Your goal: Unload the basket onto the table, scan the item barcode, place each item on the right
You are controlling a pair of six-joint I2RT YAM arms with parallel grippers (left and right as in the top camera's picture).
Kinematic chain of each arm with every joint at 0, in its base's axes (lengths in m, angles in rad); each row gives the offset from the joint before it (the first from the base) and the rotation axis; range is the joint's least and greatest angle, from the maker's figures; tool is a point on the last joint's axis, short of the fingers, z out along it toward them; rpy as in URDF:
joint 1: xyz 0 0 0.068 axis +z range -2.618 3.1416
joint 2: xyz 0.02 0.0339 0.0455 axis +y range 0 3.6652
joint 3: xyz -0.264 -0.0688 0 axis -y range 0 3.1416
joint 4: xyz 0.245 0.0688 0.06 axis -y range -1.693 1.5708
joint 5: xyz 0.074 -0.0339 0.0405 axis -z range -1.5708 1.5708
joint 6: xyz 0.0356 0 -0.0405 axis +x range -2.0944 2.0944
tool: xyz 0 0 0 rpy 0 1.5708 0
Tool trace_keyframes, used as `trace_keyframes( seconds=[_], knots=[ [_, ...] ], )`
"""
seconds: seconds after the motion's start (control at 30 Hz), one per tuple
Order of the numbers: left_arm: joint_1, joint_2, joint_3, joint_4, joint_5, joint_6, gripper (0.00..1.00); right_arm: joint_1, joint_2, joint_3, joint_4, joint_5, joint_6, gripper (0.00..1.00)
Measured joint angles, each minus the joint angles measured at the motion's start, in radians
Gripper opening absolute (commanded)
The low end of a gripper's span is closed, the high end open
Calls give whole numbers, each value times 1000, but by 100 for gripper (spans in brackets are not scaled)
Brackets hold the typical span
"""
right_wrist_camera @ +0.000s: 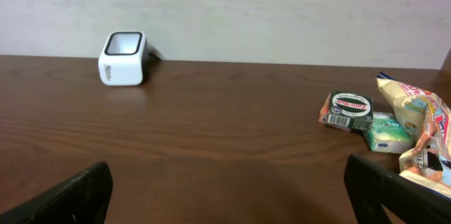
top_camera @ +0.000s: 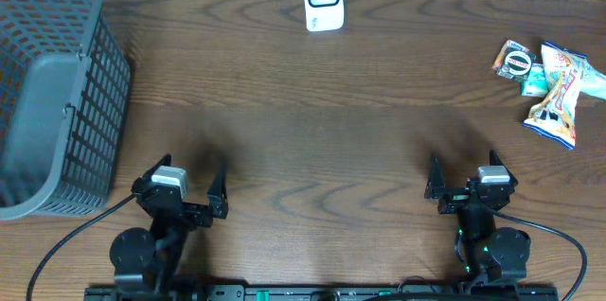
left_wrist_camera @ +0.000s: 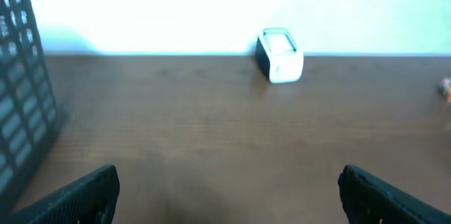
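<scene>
Overhead, the left tool (top_camera: 187, 178) and right tool (top_camera: 466, 176) sit near the front edge of the counter (top_camera: 322, 121), both spread wide and empty. The white scanner (top_camera: 323, 0) stands at the far edge, the snack bag (top_camera: 565, 93) and small packets (top_camera: 516, 59) lie far right, and a grey basket (top_camera: 57, 102) sits far left
</scene>
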Motion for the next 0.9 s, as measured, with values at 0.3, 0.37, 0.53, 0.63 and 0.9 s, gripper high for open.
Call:
trace_keyframes(
  seconds=[0.3,0.37,0.53,0.63,0.9],
  knots=[
    [0,-26,-138,355,0,-3,98,0,0,0,0,0,0,99],
    [0,-26,-154,381,0,-3,98,0,0,0,0,0,0,99],
    [0,-26,-175,451,-5,-3,98,0,0,0,0,0,0,99],
    [-5,-28,-193,528,-16,-3,98,0,0,0,0,0,0,99],
    [-54,-28,-214,564,-74,-3,97,0,0,0,0,0,0,99]
  ],
)
